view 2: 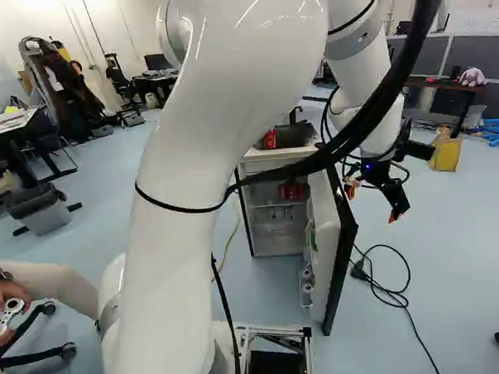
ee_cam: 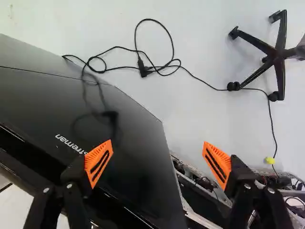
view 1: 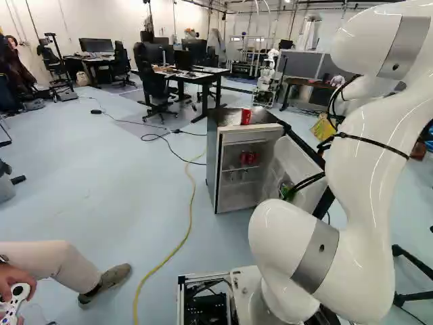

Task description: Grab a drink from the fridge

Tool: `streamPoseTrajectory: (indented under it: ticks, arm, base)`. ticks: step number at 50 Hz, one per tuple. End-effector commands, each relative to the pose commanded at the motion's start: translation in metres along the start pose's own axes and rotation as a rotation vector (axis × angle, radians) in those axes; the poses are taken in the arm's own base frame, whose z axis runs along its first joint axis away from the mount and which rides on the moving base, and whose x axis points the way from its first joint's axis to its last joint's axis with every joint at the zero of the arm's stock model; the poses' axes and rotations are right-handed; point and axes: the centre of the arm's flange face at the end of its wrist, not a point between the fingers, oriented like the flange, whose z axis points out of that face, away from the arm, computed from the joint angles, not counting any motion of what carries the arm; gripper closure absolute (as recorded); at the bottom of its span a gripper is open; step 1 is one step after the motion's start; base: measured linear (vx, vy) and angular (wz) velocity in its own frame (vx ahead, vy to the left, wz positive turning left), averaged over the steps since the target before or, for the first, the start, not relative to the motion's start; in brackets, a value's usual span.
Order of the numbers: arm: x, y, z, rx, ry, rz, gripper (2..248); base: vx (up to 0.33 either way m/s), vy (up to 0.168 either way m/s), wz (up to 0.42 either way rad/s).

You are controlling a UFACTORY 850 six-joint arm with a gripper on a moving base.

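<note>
"What's closest?"

"The white arm (view 1: 372, 169), rising at the right of the left base view. At that view's lower left, a person's hand (view 1: 12, 279) holds a game controller (view 1: 16, 299)."

"And the gripper (view 2: 371, 205)?"

"Out past the black outer face of the fridge door (view 2: 341, 249), in the right base view. Its two fingers stand wide apart with nothing between them. The wrist view has one against the door's dark face, the other near the door's edge."

"What's on the floor there?"

"A looped black cord (view 2: 397, 293), and in the wrist view a chair base (ee_cam: 275, 56) by it. A yellow cable (view 1: 189, 217) runs along the other side, left of the fridge (view 1: 212, 166) in the left base view."

"Is the fridge open?"

"Yes, door swung out. Red drink cans (view 1: 248, 158) sit on a shelf inside, and one red can (view 1: 245, 116) stands upright on top."

"Farther back?"

"A desk (view 1: 203, 78) with screens and office chairs, and another robot (view 1: 268, 81) to its right."
</note>
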Motion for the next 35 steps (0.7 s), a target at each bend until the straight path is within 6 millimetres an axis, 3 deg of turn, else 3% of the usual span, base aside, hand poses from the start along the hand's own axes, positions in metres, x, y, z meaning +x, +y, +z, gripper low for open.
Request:
streamPoseTrajectory:
  ticks: [35]
  arm:
    - [-0.032, -0.018, -0.006, 0.066, -0.039, 0.074, 3]
  base:
    - [0.0, 0.0, 0.0]
